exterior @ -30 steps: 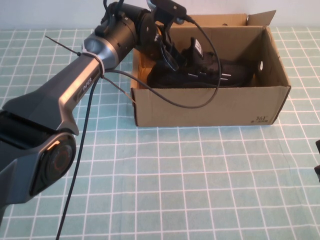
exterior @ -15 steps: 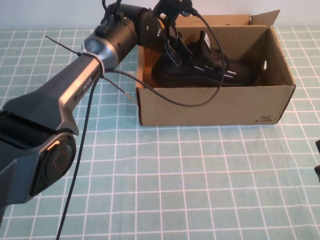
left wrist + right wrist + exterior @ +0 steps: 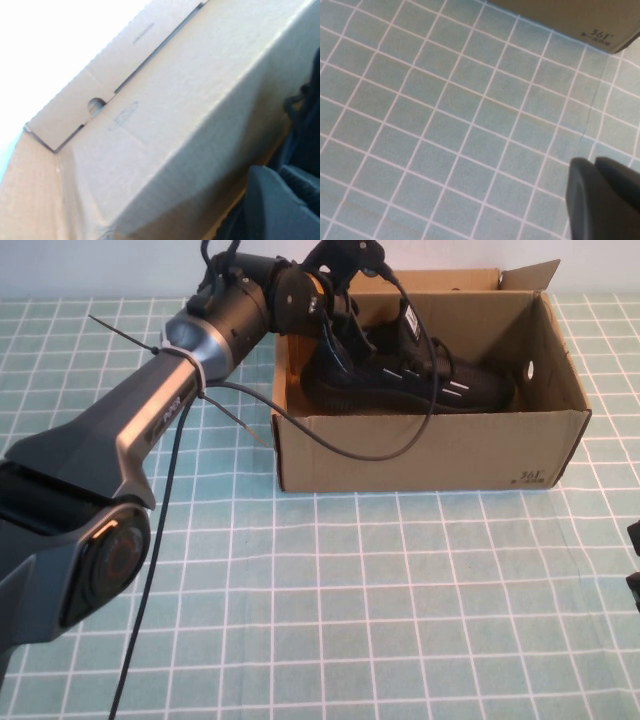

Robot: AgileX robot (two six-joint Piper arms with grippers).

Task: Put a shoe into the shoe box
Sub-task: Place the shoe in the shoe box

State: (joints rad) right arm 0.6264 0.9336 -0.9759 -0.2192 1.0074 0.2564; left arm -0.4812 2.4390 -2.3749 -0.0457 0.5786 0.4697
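Placement step: shoe point(image 3: 410, 380) lodged inside shoe box point(image 3: 430, 455), heel pinched by closed left gripper point(image 3: 345, 335); release and withdrawal judged next; closed, empty right gripper point(image 3: 600, 200) parked over the mat.

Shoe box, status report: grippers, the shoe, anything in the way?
Left gripper shut, down inside the shoe box at the shoe's heel. Right gripper shut, parked over the checked cloth. Shoe inside the box. Nothing blocking.
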